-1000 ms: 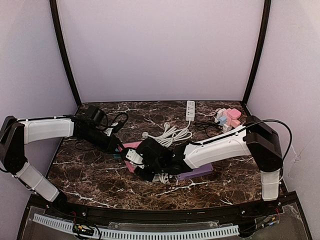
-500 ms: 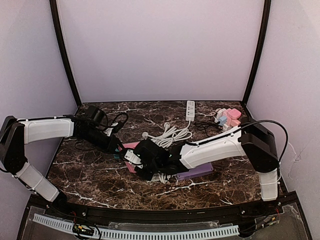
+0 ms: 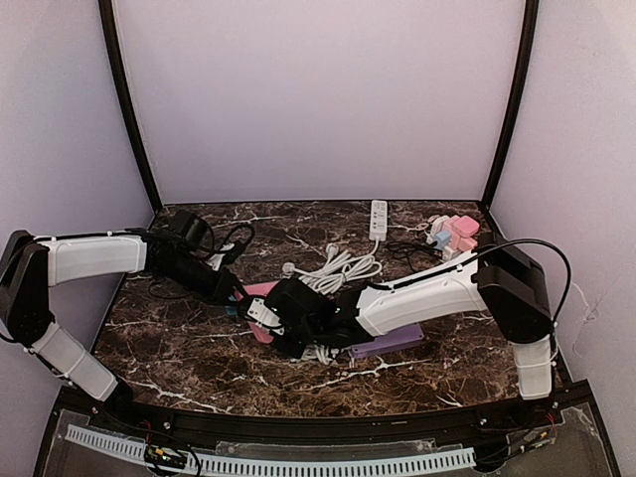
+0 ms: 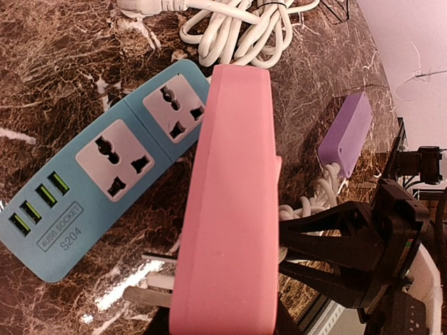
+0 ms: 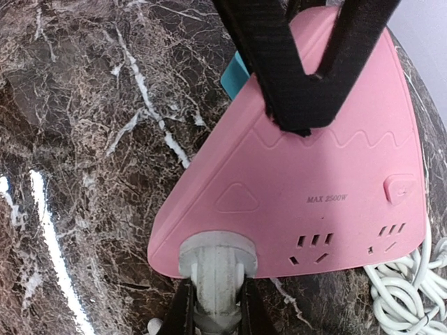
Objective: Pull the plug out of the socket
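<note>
Left gripper (image 3: 237, 291) clenches the apex of a smooth pink triangular socket (image 5: 307, 160) marked "MAX 2500W", mid-worktop (image 5: 63, 139) on veined brown marble, partly hiding a blue strip (image 4: 105, 181) labelled "USB SOCKET S204". Right gripper (image 5: 215, 315) grasps the round grey plug (image 5: 216, 265) seated in the pink face.
</note>
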You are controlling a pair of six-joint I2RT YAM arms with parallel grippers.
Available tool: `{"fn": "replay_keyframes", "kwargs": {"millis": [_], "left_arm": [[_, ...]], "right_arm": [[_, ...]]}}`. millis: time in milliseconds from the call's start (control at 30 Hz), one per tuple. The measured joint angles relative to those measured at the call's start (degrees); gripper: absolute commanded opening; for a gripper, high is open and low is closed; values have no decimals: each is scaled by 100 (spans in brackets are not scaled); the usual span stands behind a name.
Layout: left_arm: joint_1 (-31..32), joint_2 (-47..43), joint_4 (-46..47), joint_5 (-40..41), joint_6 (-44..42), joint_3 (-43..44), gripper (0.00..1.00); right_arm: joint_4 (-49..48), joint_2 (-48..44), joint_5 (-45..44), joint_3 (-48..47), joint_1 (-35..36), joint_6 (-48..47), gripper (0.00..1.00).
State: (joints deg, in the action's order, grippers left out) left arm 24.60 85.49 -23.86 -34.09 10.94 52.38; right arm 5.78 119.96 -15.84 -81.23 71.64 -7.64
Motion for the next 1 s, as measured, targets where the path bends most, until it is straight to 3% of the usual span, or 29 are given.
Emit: {"fn": "replay_keyframes", "kwargs": {"millis": [333, 767, 1000], "left_arm": [[-2, 0, 22, 2, 2, 0, 13], [0, 17, 173, -96, 208, 0, 13], [0, 22, 175, -98, 238, 0, 12]], "right_arm": [[-131, -20, -9, 83, -26, 0, 0], [-570, -337, 1329, 551, -535, 463, 0], [-634, -354, 1443, 603, -568, 529, 0]]}}
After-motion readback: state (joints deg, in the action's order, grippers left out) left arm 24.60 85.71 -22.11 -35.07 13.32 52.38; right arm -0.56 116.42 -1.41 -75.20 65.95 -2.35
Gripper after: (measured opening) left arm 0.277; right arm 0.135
